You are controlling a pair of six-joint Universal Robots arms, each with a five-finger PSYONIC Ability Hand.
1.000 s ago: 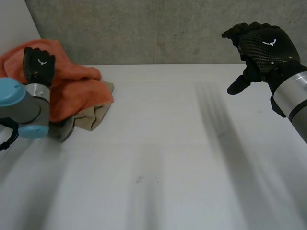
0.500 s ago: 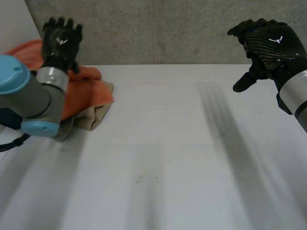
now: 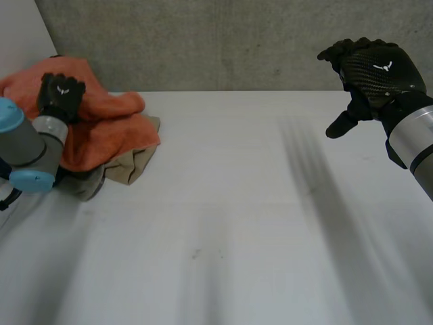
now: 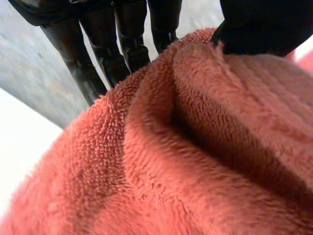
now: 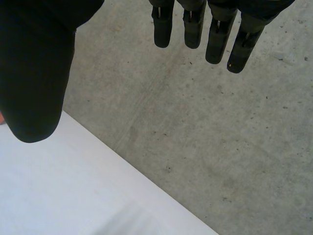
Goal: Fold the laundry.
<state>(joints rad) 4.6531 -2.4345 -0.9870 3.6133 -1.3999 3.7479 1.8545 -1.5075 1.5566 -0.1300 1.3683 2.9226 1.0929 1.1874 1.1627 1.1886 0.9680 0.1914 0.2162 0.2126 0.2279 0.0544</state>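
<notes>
The orange towel (image 3: 108,132) lies crumpled in a heap at the upper left of the head view, on the far left corner of the white table (image 3: 237,203). Its long axis runs roughly left to right, and its right end tapers to a lobe that points toward the middle of the frame. A beige cloth (image 3: 135,166) peeks out from under the heap's lower right edge. The left hand (image 3: 61,95) sits on top of the heap. In its wrist view a raised ridge of terry pile is pinched between its fingers (image 4: 124,34) on the far side and its thumb (image 4: 264,24) on the near side. The right hand (image 3: 375,71) hangs at the upper right above bare table, against the concrete wall (image 3: 223,40). Its fingers (image 5: 217,34) are loose, its thumb is spread wide, and it holds nothing (the towel is well apart from it).
</notes>
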